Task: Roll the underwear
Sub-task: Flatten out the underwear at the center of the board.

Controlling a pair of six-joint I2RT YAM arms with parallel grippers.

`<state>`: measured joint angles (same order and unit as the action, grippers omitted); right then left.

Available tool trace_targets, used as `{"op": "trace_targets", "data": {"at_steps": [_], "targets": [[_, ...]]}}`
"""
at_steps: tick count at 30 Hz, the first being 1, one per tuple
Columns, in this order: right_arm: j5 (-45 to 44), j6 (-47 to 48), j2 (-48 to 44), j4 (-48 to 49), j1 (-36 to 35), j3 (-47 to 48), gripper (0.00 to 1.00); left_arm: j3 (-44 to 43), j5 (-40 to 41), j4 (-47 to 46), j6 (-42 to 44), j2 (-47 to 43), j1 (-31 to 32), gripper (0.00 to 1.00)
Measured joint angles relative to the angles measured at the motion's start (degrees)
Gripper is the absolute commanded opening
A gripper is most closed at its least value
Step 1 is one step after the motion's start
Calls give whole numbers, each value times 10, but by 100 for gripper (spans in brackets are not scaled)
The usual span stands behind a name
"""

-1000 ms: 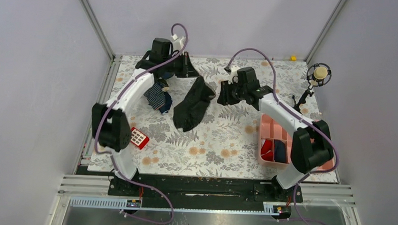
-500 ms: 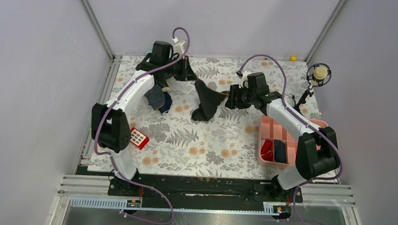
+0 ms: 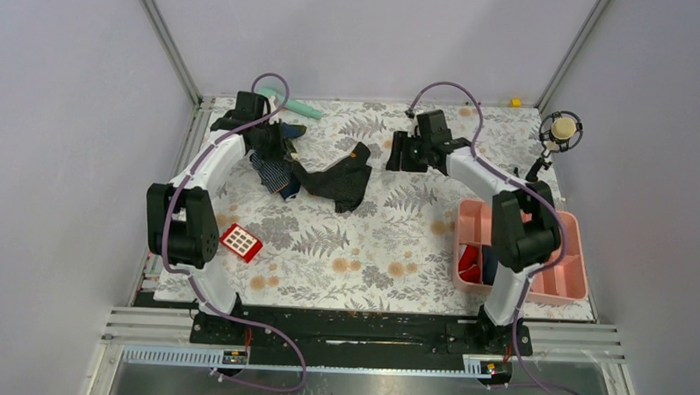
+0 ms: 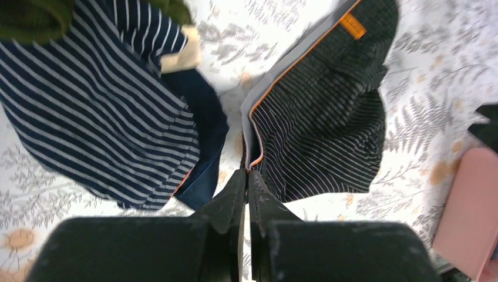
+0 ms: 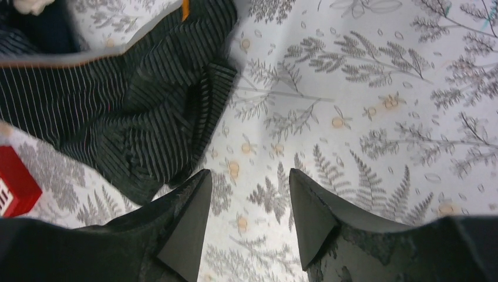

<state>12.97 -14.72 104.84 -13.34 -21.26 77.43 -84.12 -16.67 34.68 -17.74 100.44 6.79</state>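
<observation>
The underwear (image 3: pixel 336 179): who holds it?
— The left gripper (image 4: pixel 246 173), fingers pinched tight on its grey-and-orange edge. The cloth lies crumpled on the far middle of the table (image 3: pixel 371 251), just right of the striped garment (image 4: pixel 100 117).
— And the right gripper (image 5: pixel 248 171)?
— Spread wide, holding nothing, just right of the cloth.
— Which step?
— Laying it flat, I'd say. Next, the right one needs a corner to pull it smooth before any rolling.

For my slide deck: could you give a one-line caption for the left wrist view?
Left gripper, jaws shut, pinches the orange-trimmed waistband edge of the black underwear, beside the navy striped garment.
</observation>
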Motion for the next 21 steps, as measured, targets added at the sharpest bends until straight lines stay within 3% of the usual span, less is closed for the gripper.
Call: {"op": "trace_targets", "data": {"at_steps": [7,12,17,21], "targets": [[-12,-26,96,1,-36,83,83,13,41,32,21,-2,7,0],[2,-48,131,8,-76,99,76,13,46,34,27,-3,7,0],[5,-74,150,10,-103,96,51,13,46,34,30,-3,7,0],[33,-90,150,42,-114,64,12,12,41,31,35,-3,12,0]]}}
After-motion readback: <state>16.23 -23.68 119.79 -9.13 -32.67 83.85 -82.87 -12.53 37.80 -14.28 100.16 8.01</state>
